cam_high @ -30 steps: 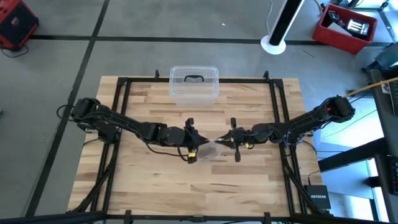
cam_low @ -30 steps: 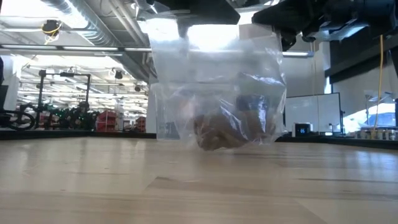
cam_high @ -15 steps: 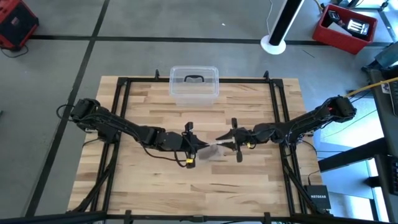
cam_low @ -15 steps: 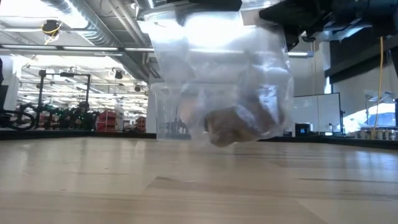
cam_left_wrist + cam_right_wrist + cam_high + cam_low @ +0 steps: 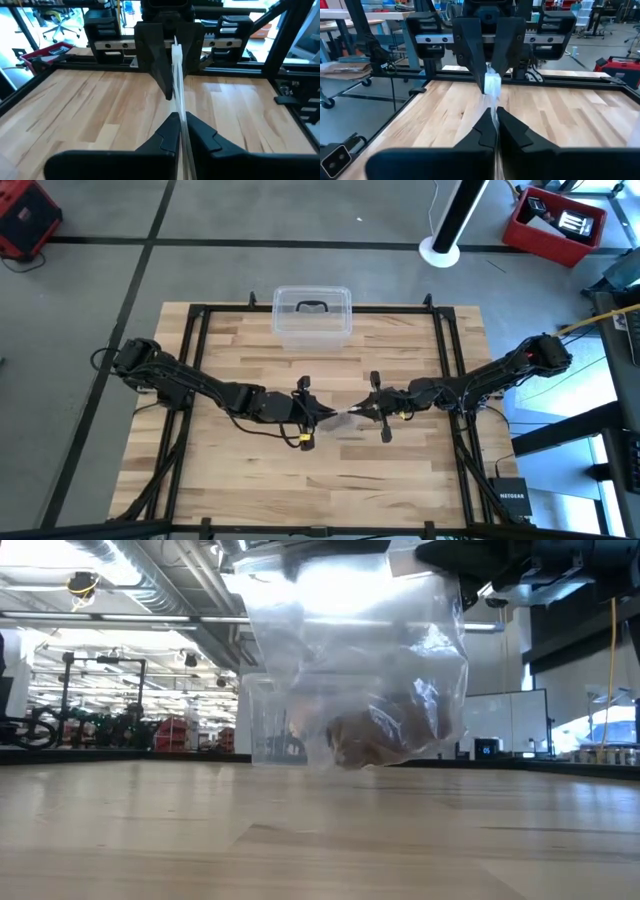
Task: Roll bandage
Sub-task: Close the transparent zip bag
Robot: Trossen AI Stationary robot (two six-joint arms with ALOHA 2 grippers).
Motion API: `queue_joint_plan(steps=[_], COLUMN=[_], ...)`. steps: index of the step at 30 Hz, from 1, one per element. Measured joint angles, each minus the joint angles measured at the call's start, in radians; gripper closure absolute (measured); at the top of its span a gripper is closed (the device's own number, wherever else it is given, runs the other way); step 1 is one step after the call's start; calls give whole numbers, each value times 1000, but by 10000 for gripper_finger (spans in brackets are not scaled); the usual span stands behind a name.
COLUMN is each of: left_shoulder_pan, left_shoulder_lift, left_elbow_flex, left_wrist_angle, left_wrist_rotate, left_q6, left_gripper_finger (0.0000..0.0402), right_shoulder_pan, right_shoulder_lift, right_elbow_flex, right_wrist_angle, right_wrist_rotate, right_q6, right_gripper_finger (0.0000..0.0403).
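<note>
— Above the middle of the counter (image 5: 250, 450), what do the two arms hold?

— Both grip one crinkled clear plastic bag (image 5: 360, 680), which hangs between them clear of the wood. The left gripper (image 5: 322, 412) reaches in from the left and the right gripper (image 5: 357, 410) from the right, tips nearly meeting.

— How do the left fingers (image 5: 165, 137) stand?

— Closed to a narrow slit on the bag's upper edge; the left wrist view shows a thin sheet of plastic pinched between them and running on to the opposing gripper.

— And the right fingers (image 5: 512, 132)?

— Likewise pressed together on the plastic film, which rises as a pale strip between them in the right wrist view.

— Where is the bandage (image 5: 385, 735)?

— Inside the bag, bunched as a dull brown lump at its sagging bottom, just above the counter in the low view. The bag's underside hangs just clear of the wood.

— What else stands on the counter?

— A clear plastic box (image 5: 312, 318) with a dark handle, at the far edge, well apart from both grippers.
</note>
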Motion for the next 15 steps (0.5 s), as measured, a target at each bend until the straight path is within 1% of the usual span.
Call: queue_joint_plan(steps=[4, 11, 15], left_shoulder_pan=[3, -1, 30], left_shoulder_lift=[-6, -6, 41], left_elbow_flex=[11, 88, 127], left_wrist_angle=[-6, -7, 4], left_wrist_rotate=[0, 0, 0], left_q6=[-18, 31, 32], left_gripper_finger=[368, 300, 282], right_shoulder_pan=[0, 0, -1], right_shoulder_lift=[0, 1, 2], right_elbow_flex=[0, 0, 0], right_wrist_angle=[-6, -12, -8], right_wrist_rotate=[7, 35, 47], right_q6=[9, 37, 38], right_gripper_finger=[397, 398, 400])
